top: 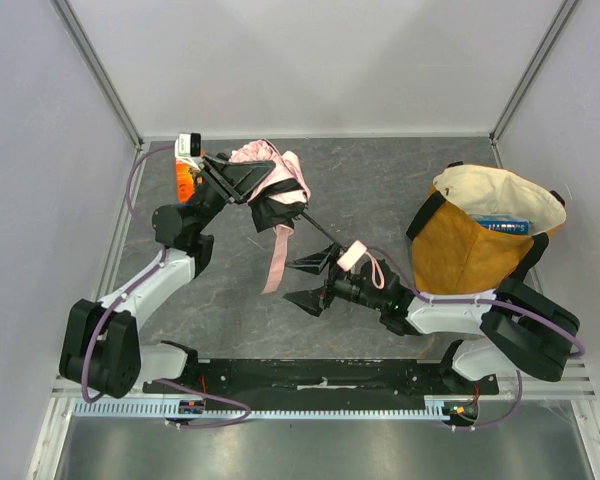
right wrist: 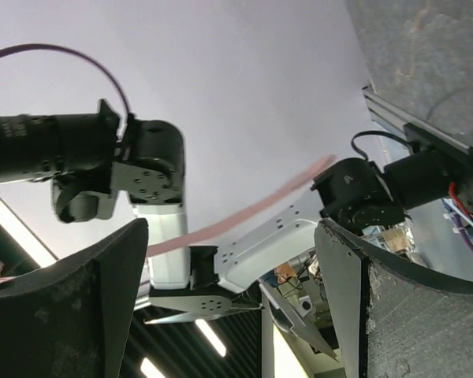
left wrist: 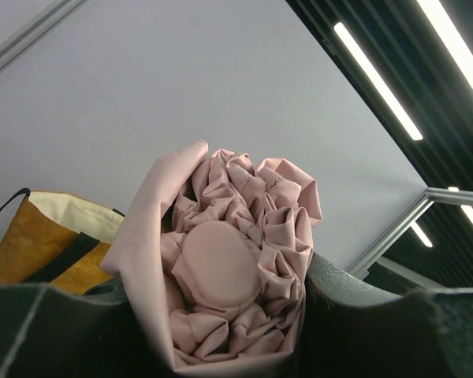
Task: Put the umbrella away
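Umbrella (top: 265, 160) is bunched at the upper left of the top view with its canopy pinched in your left tool (top: 252, 188). Its long axis runs down-right along the shaft (top: 318, 226) to the handle (top: 352, 256) near frame centre. Your right tool (top: 308, 282) is nearer that handle, spread wide and empty just below-left of it, and the bag (top: 470, 250) stands at the right.

Pink umbrella (top: 267, 160), mustard tote (top: 456, 252)

Umbrella (left wrist: 221, 268) — matt soft cloth, v. creased; tote bag (top: 460, 255) — coarse canvas
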`<state>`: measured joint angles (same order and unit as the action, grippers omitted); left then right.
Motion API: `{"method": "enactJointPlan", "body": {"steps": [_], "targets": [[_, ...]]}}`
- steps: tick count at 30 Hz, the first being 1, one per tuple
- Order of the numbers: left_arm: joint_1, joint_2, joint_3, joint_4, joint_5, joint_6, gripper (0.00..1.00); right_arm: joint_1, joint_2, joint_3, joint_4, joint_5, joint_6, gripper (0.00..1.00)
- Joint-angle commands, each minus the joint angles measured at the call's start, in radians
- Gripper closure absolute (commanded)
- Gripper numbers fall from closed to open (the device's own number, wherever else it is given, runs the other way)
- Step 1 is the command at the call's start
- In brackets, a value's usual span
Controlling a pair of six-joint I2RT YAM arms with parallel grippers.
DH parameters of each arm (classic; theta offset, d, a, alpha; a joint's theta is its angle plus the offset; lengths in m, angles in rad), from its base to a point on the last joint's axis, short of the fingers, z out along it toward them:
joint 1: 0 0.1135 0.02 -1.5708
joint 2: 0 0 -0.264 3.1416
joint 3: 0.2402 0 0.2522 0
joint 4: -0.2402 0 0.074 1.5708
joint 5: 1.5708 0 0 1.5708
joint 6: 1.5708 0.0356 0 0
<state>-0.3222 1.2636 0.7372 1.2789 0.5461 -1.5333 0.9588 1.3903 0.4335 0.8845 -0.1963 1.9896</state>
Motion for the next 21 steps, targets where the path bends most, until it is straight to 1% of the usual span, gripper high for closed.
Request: {"method": "enactJointPlan", "body": {"steps": [1,4,8,11,13,16,20,21], "targets": [[0.002,0.042,0.117,0.385,0.048,0.061,0.98,-0.002,-0.03,-0.012,-0.054,0.031,0.259,0.07],[-0.003,0.057,0.139,0.385,0.051,0.059,0.98,-0.008,-0.022,-0.001,-0.019,0.046,0.29,0.06],[-0.006,0.043,0.117,0.385,0.049,0.078,0.98,-0.012,0.028,0.074,0.001,0.005,0.319,0.03],[-0.011,0.039,0.107,0.385,0.045,0.082,0.98,-0.011,0.076,0.119,0.059,-0.014,0.359,0.03],[-0.018,0.04,0.102,0.385,0.04,0.09,0.98,-0.009,0.088,0.142,0.067,-0.005,0.376,0.04],[-0.026,0.04,0.099,0.385,0.031,0.099,0.98,-0.006,0.078,0.162,0.03,0.004,0.391,0.12],[-0.041,0.039,0.102,0.385,0.031,0.113,0.98,-0.006,0.072,0.126,0.079,0.061,0.443,0.17],[-0.046,0.04,0.1,0.385,0.026,0.113,0.98,-0.006,0.081,0.126,0.099,0.064,0.446,0.2]]}}
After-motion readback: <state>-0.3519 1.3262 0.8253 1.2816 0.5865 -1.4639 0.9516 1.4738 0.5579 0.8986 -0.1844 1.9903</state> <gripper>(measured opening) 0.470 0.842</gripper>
